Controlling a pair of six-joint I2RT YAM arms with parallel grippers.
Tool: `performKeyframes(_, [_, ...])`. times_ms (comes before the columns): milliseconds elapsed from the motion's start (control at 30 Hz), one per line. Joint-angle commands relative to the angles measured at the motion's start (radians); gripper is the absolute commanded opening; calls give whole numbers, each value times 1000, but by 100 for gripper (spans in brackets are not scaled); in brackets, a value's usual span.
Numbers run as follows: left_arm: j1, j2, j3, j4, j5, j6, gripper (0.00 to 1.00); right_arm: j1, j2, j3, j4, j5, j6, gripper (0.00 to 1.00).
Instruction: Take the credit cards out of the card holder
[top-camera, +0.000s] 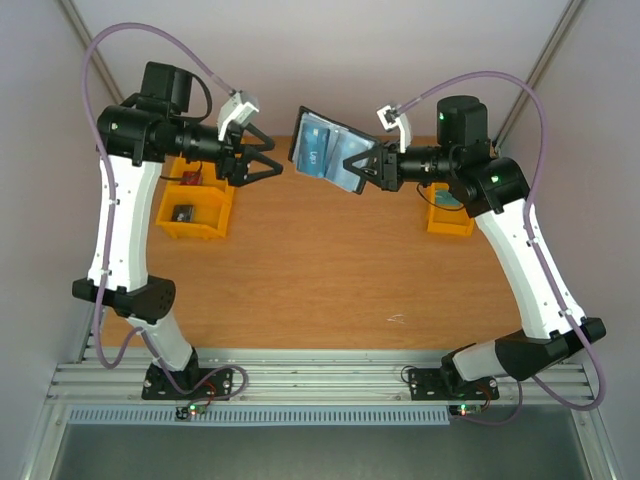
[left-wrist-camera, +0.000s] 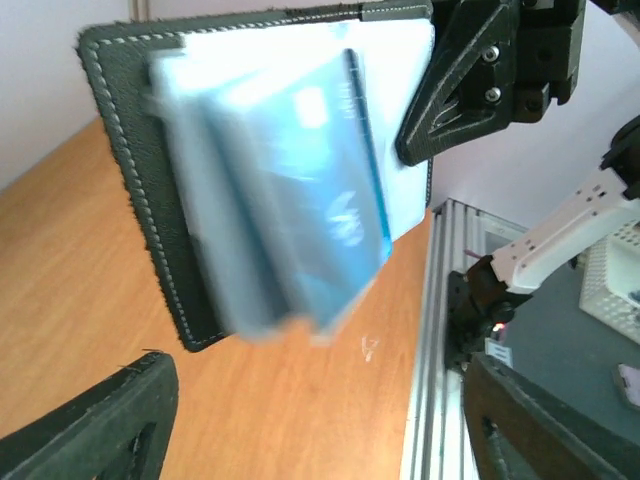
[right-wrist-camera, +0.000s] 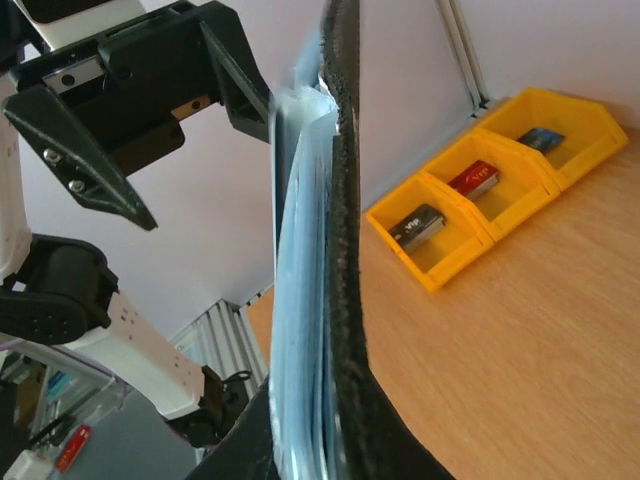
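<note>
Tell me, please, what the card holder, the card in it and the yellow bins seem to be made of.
The card holder: probably leather or imitation leather, matt black, judging by its grainy edge with pale stitching. The card: looks like glossy plastic, pale blue, as it catches a bright highlight. The yellow bins: likely moulded plastic, smooth with a slight sheen and even colour.

credit cards (left-wrist-camera: 300, 200) blurred, card holder (right-wrist-camera: 345, 250) btm cut off

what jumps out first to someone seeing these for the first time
The open card holder is held up above the far middle of the table, pinched by the right gripper, pale blue cards showing in it. Facing it from the left, the left gripper stands open and empty.
</note>
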Motion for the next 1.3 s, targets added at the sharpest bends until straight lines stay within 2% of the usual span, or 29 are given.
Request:
performKeyframes(0, [-16,-36,-46,-38,53,114,86,1,14,64,-82,-5,-31,1])
performKeyframes(67, [-34,-37,-74,-16,48,90,98,2,11,60,-60,-33,-30,1])
performKeyframes(100, [-47,-35,-81,-8,33,82,99,3,12,60,-51,-47,-30,1])
performKeyframes(300, [-68,-10,-62,52,9,7,100,8,-2,52,-28,-209,-91,1])
performKeyframes(533, [-73,-5,-48,-5,61,93,99,9,-5,60,-78,-289,-164,1])
performKeyframes(667, [-73,-5,-49,-4,58,98,99,9,-3,67,-81,-332,-185,1])
performKeyframes(767, [-81,-4,-51,-8,107,96,98,11,1,72,-79,-334,-188,1])
performKeyframes(867, [-118,-1,-61,-35,171,114,87,12,14,74,-75,-332,-182,1])
performKeyframes(900, [-135,2,-59,-62,187,130,81,12,17,74,-73,-330,-180,1])
performKeyframes(933, [-144,6,-48,-91,200,162,71,12,19,72,-71,-326,-178,1])
performKeyframes(967, [-147,10,-40,-115,217,202,59,12,18,72,-71,-324,-180,1])
performKeyframes(1033, [-148,8,-25,-145,222,235,20,12,12,66,-73,-303,-186,1])
performKeyframes(1067, [-148,4,-25,-152,215,245,6,12,6,64,-76,-284,-190,1])
performKeyframes(1133, [-146,-2,-25,-162,196,256,0,10,2,63,-92,-216,-190,4])
performKeyframes(1167, [-146,-5,-29,-163,186,256,0,3,2,63,-102,-169,-185,15])
performKeyframes(1267, [-145,-20,-61,-91,127,196,0,-34,-6,64,-124,-32,-149,36])
